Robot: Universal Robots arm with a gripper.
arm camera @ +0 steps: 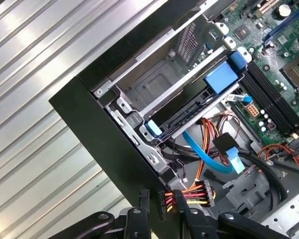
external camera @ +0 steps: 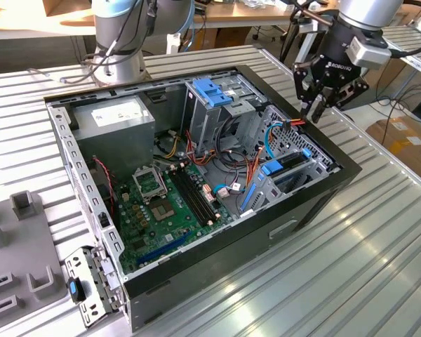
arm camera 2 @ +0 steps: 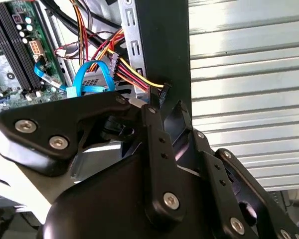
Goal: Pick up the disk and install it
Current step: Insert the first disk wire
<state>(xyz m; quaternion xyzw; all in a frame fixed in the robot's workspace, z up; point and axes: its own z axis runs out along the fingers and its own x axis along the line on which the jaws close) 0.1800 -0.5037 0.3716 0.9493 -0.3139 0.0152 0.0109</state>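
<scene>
The pincer (arm camera: 160, 195) is part open around a black power plug (arm camera: 163, 204) trailing red, yellow and orange wires, right at the rim of the open computer case (arm camera: 99, 144). Just past it, inside the case, the disk (arm camera: 187, 107) sits slotted in the corner drive bay, its blue bracket (arm camera: 220, 78) showing, near the pincer but apart from it. Deeper in the case lies the green motherboard (arm camera: 269, 74). The case rests on the ribbed desk (arm camera: 35, 99).

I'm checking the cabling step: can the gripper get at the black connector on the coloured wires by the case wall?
Probably yes. The gripper hangs at the case wall, and in the first wrist view the black connector sits right at its tip, with nothing lying across it.
</scene>
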